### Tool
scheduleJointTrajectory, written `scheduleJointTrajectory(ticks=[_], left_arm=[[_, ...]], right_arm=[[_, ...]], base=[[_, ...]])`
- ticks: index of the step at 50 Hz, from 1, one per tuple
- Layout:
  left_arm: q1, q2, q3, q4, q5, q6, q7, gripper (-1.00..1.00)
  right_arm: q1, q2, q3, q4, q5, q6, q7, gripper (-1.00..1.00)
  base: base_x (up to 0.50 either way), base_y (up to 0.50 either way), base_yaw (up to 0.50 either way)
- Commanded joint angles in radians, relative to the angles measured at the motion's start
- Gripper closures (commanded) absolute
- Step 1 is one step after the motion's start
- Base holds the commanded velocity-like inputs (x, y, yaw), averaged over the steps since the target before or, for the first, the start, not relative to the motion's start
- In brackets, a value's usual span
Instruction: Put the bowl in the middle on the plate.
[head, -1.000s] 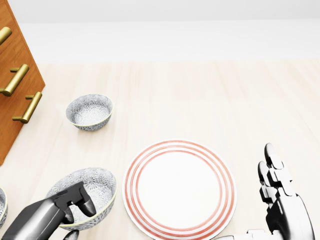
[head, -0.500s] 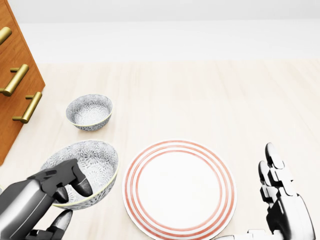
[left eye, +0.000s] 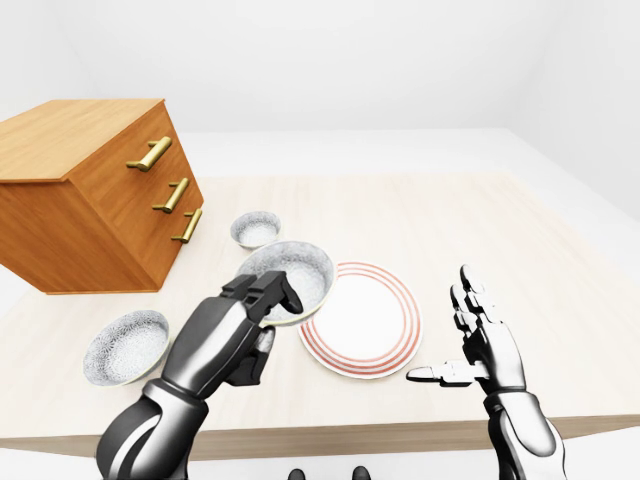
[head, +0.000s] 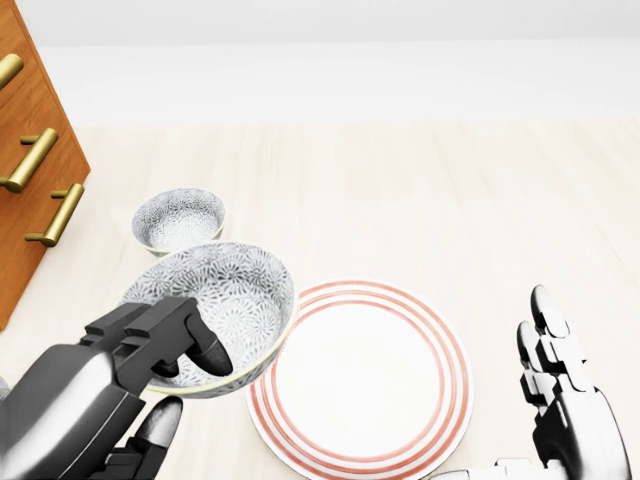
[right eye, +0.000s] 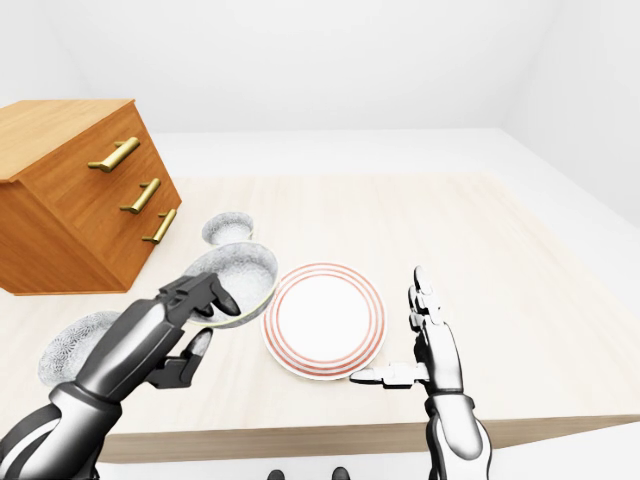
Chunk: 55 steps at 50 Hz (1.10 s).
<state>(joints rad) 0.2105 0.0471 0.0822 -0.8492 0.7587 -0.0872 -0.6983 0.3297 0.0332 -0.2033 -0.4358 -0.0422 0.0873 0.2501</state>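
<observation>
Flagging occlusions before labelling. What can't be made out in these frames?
- Middle bowl: near rim under left hand fingers, head view.
- Plate: left edge covered by that bowl, head view; clearance between them unreadable.
- Right hand: wrist cut off by bottom edge, head view.
- Third bowl: partly behind left forearm, right-eye view.

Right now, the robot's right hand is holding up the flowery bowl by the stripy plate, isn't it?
Not quite. It is the left hand that is holding up the flowery bowl by the stripy plate, with its fingers over the rim. The head view shows this. The right hand is open and holds nothing.
</observation>
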Motion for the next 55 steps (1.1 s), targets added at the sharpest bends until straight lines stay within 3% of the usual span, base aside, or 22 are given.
scheduleJointTrajectory(ticks=[1,6,15,29,39,55], left_arm=[[0.018,-0.011,-0.111,-0.022,0.102,0.000,0.000,1.00],[0.030,-0.003,-0.174,-0.012,0.136,0.000,0.000,1.00],[0.018,0.004,-0.233,0.009,0.168,0.000,0.009,1.00],[0.009,0.018,-0.240,0.045,0.168,0.000,0.055,1.00],[0.025,0.020,-0.277,0.103,0.199,0.000,0.139,1.00],[0.015,0.021,-0.320,0.120,0.222,0.000,0.164,1.00]], right_arm=[[-0.001,0.000,0.000,0.003,0.000,0.000,0.000,-1.00],[0.003,0.001,0.001,-0.006,0.000,0.000,0.000,-1.00],[-0.001,0.000,-0.002,-0.001,0.003,0.000,0.001,-1.00],[-0.003,0.000,-0.002,-0.001,0.005,0.000,0.000,-1.00],[-0.003,0.000,-0.003,0.004,0.004,0.000,0.000,-1.00],[-0.002,0.000,-0.002,0.001,0.005,0.000,0.000,-1.00]], base=[[0.00,0.00,0.00],[0.00,0.00,0.00],[0.00,0.00,0.00],[0.00,0.00,0.00],[0.00,0.00,0.00],[0.00,0.00,0.00]])
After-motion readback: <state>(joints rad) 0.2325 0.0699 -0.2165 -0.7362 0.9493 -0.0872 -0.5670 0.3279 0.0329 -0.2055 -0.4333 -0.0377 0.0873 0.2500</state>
